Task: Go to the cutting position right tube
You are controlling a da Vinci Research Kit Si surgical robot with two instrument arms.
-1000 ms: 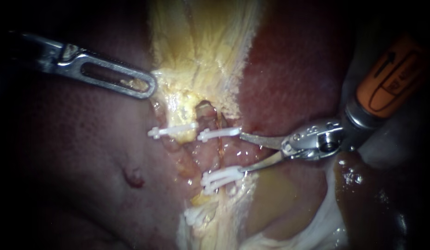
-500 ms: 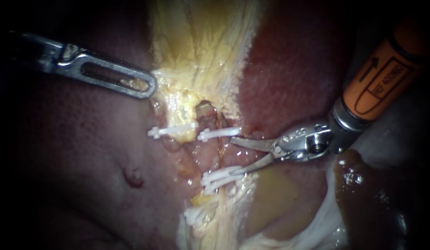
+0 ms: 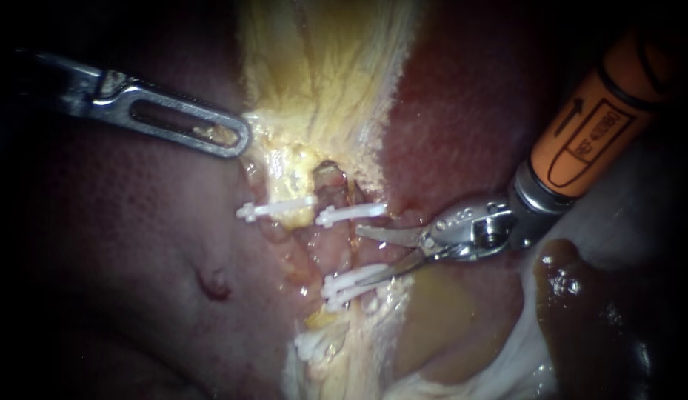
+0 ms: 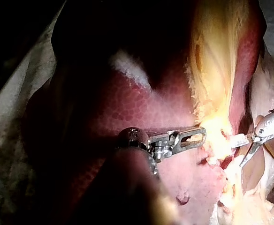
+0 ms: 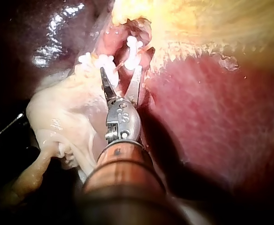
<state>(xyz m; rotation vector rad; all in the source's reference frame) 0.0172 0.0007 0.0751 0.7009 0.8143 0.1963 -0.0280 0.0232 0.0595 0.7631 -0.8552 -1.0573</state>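
Approach step, nearly done: my right instrument (image 3: pixel 362 255) stood blades-open just beside the right tube (image 3: pixel 341 248) between clips (image 3: pixel 351 215), needing, I judged, slight advance to straddle it; left instrument (image 3: pixel 236 141) jaws gripped yellow tissue (image 3: pixel 284 159).

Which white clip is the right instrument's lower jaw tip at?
The doubled clip, below the gap: the right instrument's lower jaw tip meets its end. The single clip above sits clear of the upper jaw.
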